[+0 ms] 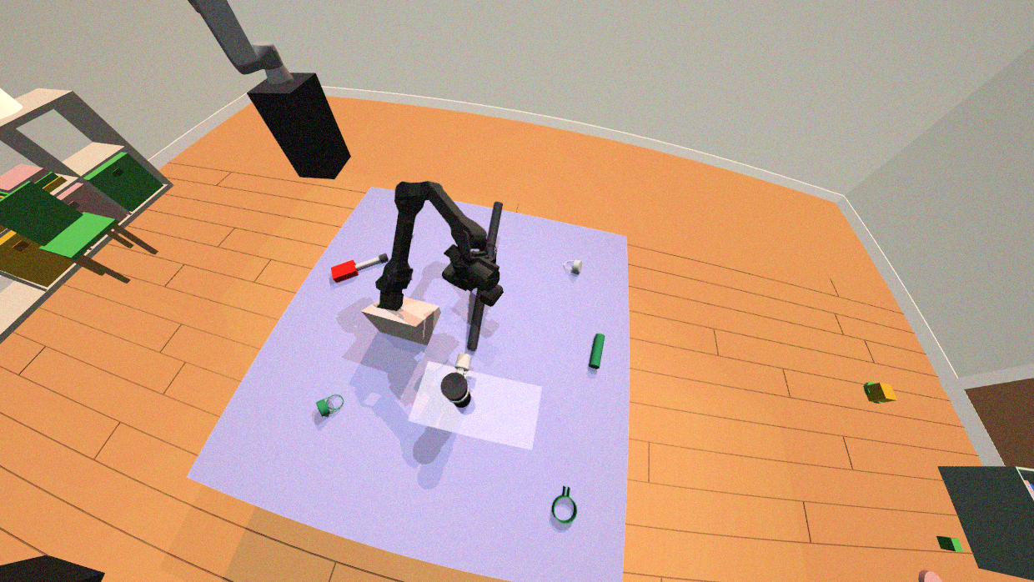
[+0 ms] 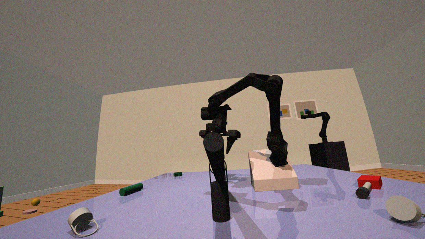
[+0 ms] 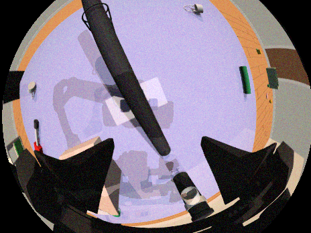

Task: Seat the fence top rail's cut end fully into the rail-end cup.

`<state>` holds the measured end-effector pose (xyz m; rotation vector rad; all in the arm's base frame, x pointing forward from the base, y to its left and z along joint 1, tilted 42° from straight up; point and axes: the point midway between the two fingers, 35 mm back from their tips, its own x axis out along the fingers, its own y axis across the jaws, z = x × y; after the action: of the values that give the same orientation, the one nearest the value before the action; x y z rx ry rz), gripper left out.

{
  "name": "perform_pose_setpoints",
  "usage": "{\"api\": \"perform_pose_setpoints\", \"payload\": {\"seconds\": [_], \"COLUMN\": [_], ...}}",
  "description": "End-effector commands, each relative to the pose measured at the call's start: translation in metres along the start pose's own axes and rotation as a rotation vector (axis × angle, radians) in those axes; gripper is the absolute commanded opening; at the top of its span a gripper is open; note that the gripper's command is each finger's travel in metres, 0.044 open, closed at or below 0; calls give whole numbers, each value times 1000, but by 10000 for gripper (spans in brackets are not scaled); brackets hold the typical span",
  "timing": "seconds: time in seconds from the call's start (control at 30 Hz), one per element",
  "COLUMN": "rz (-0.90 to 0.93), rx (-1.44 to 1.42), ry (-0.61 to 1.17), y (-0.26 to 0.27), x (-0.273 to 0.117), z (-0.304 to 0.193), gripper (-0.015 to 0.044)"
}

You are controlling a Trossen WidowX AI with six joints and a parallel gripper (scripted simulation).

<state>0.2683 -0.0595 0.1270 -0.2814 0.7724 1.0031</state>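
Black rail slants below the opened, empty tool, its near end short of the cup.

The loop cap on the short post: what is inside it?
The dark rail passes through the wire loop cap. The post's top under it is covered.

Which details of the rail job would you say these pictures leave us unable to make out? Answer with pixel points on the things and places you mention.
- Loop cap's ring, top view: the arm and claw point(image 1: 474, 278) point(image 3: 158, 142) cover that stretch of the rail point(image 1: 475, 318) point(image 2: 214, 154) point(image 3: 125, 77).
- End cup point(image 1: 463, 361) point(image 3: 191, 195), exterior view: behind the rail and short post point(image 2: 220, 201).
- Big post's point(image 1: 455, 388) foot, wrist view: behind its cap.
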Motion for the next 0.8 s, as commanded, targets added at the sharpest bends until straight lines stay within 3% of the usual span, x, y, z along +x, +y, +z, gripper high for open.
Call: {"api": "perform_pose_setpoints", "payload": {"seconds": [0.0, 0.43, 0.77], "rz": [146, 146, 146], "rx": [-455, -455, -455], "ry": [72, 72, 70], "y": [9, 9, 13], "x": [28, 28, 64], "z": [9, 9, 6], "gripper": [440, 440, 440]}}
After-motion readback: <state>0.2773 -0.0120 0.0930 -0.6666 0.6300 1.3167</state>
